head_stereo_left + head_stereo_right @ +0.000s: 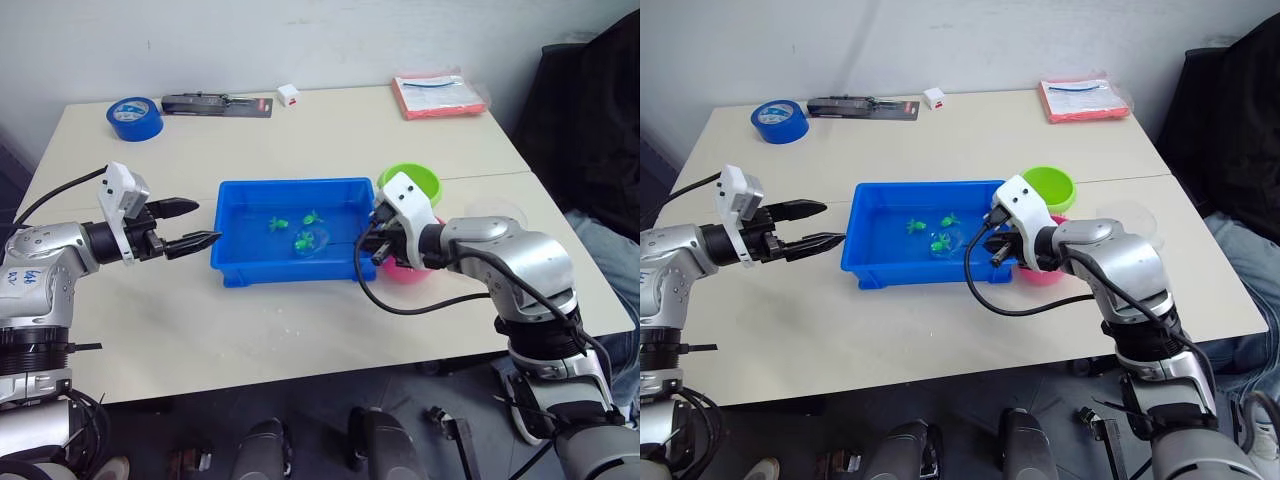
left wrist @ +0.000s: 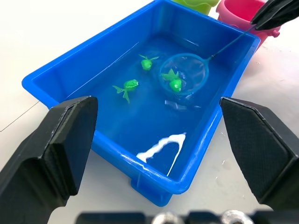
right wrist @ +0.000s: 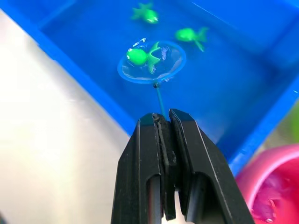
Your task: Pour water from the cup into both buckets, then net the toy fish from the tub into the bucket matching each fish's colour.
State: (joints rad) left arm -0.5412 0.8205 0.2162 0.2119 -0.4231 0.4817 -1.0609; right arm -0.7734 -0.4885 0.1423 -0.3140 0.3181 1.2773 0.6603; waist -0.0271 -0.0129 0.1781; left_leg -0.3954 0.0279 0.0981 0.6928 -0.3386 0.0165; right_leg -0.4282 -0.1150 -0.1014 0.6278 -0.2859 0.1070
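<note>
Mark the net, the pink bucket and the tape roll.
net [image 3: 152, 63], right wrist view, on its mesh.
pink bucket [image 3: 275, 175], right wrist view, on its inner wall.
tape roll [image 1: 134, 118], left eye view, on its top face.

Pink bucket [image 1: 405, 271] mostly hidden behind the right gripper [image 1: 377, 243]; clear cup [image 1: 495, 212] half hidden too.

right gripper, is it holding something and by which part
The right gripper is shut on the net, pinching the end of its thin handle. The left gripper is open, holding nothing.

Head stereo pair: high, looking forward and down over the whole table [image 1: 300, 330]. Left wrist camera: close, low, facing across the tub [image 2: 154, 191]. Right wrist camera: closer, steeply down. All share the tub.
</note>
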